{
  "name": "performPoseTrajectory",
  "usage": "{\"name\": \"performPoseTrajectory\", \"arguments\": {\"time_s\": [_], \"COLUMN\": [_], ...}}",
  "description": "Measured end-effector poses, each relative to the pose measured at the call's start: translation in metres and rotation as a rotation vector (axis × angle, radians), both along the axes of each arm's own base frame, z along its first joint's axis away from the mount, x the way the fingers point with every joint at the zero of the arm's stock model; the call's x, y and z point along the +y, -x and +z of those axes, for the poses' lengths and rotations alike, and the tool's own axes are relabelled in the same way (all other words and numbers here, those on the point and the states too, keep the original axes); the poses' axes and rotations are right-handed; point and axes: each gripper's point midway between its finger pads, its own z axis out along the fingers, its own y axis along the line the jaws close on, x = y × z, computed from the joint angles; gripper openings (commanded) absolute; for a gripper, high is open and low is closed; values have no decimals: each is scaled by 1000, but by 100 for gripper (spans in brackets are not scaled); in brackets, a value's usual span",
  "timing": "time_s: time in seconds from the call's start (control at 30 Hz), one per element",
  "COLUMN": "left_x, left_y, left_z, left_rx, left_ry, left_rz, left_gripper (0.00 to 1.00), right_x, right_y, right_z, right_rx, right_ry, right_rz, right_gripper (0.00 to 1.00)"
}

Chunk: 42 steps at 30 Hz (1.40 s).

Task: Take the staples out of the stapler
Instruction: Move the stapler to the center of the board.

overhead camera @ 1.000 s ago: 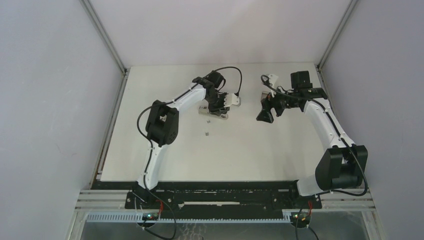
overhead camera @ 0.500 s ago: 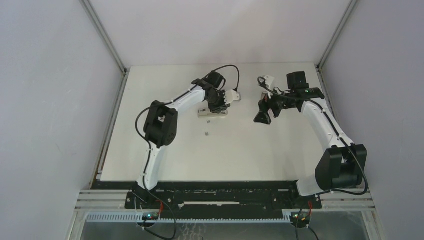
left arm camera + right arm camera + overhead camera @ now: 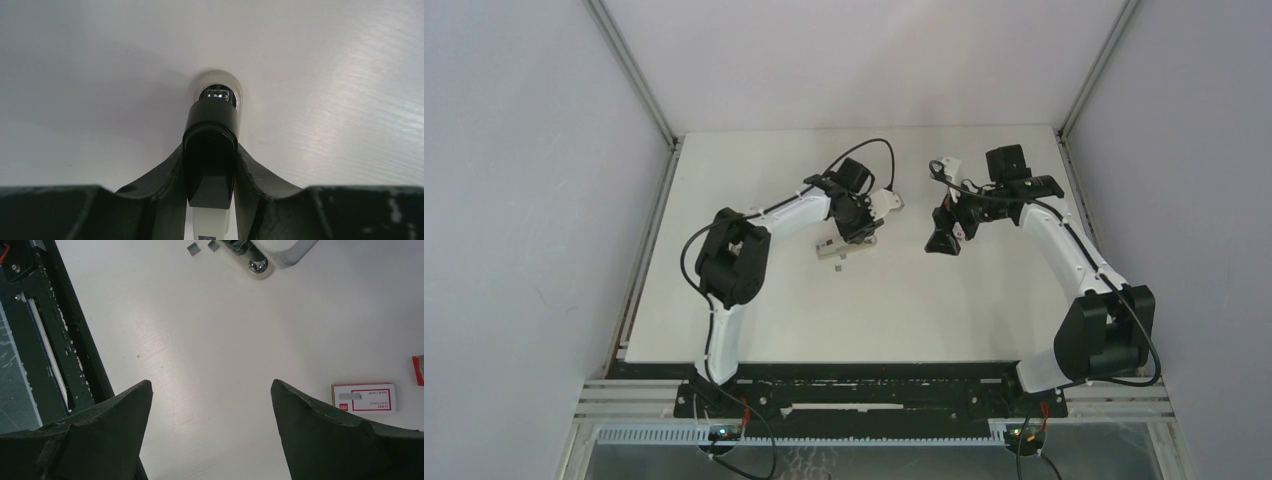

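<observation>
The stapler (image 3: 832, 248) lies on the white table left of centre; it has a black upper arm and a pale base. My left gripper (image 3: 857, 228) is shut on its black arm (image 3: 210, 125), with fingers (image 3: 162, 175) on both sides, and the metal front end (image 3: 216, 94) points away. Two small grey staples (image 3: 192, 247) lie on the table beside the stapler's end (image 3: 257, 262). Two staple bits show in the top view. My right gripper (image 3: 942, 238) is open and empty above bare table (image 3: 211, 385), right of the stapler.
A small red-and-white box (image 3: 363, 397) lies on the table to the right of my right gripper. Another red item (image 3: 419, 370) shows at that view's right edge. The table's dark front rail (image 3: 45, 335) runs along the left.
My left gripper has carried the stapler toward the near side and a little left. My right gripper has drifted left and slightly nearer, still open. One loose staple bit has not moved.
</observation>
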Motion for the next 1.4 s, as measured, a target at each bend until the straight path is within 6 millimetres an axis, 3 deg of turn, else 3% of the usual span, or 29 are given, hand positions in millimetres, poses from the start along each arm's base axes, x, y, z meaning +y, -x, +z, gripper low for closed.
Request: {"name": "performPoseTrajectory", "arguments": {"time_s": [0.23,0.73,0.8,0.93,1.2,1.4], "left_x": [-16,-30,-32,-34,-31,-29], "left_y": [29,92,97,96,86,76], "left_z": [-1,-3,-3,-2,8,24], "left_rx": [23,33,30,8,-60,-128], "left_ry": [26,60,60,54,41,44], "left_rz": [21,-6,-15,-15,-26,-50], "left_gripper": [28,28,24,19,13,2], "right_x": [0,1,1,-1,3,8], "right_y": [1,3,2,-4,-23,-42], "right_z": [1,5,6,11,6,-4], "right_rx": [1,-5,-2,20,145,304], "right_ry": [-2,-15,-19,-48,-135,-202], "right_rz": [4,4,-7,-56,-177,-313], "right_gripper": [89,89,90,100,100,100]}}
